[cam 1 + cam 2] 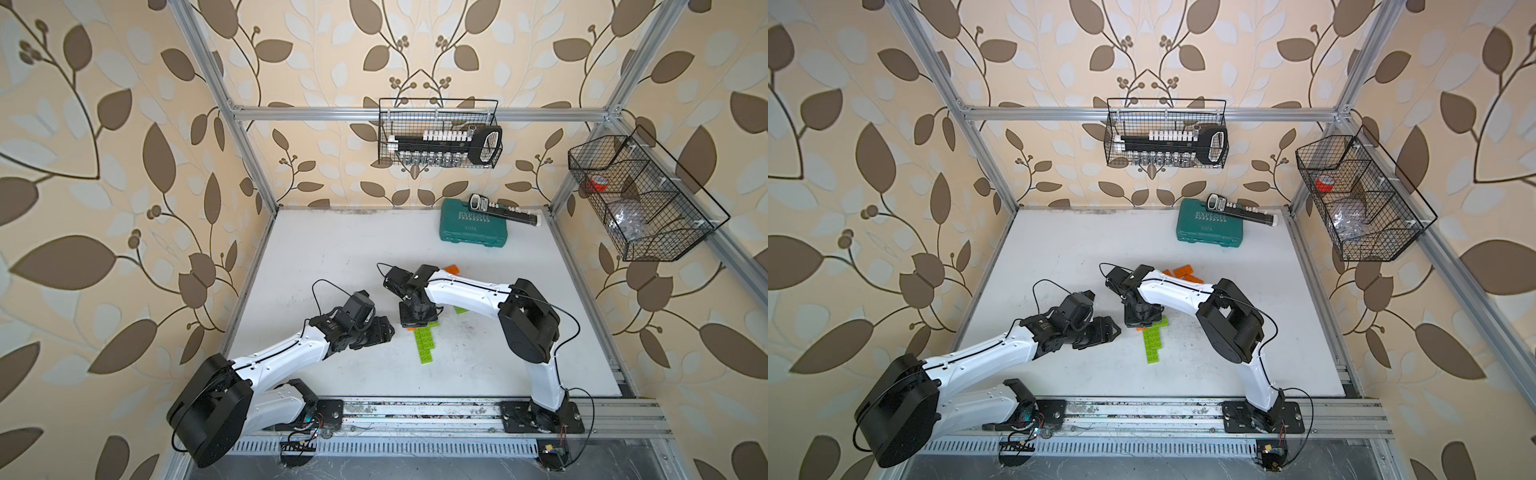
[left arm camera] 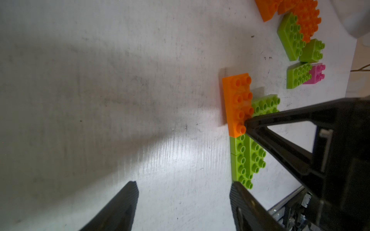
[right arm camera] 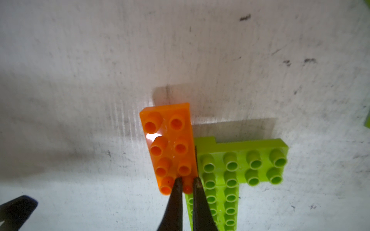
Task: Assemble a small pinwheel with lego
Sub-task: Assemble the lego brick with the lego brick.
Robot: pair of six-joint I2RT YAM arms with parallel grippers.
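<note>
An orange 2x4 lego brick [image 3: 170, 144] sits slightly tilted against the stem of a lime-green T of joined bricks [image 3: 240, 166] on the white table. My right gripper [image 3: 187, 180] points down at it, its tips closed on a stud at the brick's near end. From the left wrist, the same orange brick [image 2: 237, 104] and green assembly [image 2: 246, 158] show beside that gripper. In both top views the right gripper covers most of the orange brick; the green stem [image 1: 423, 345] [image 1: 1152, 340] sticks out toward the front. My left gripper [image 2: 184, 186] is open and empty, low over bare table left of the assembly.
Loose orange bricks [image 1: 1183, 272] lie behind the right arm. The left wrist view shows an orange pile [image 2: 300, 14], lime-green bricks [image 2: 290, 36] and a small pink brick [image 2: 317, 75] beyond the assembly. A teal tool case [image 1: 473, 226] stands at the back right. Wire baskets hang on the walls.
</note>
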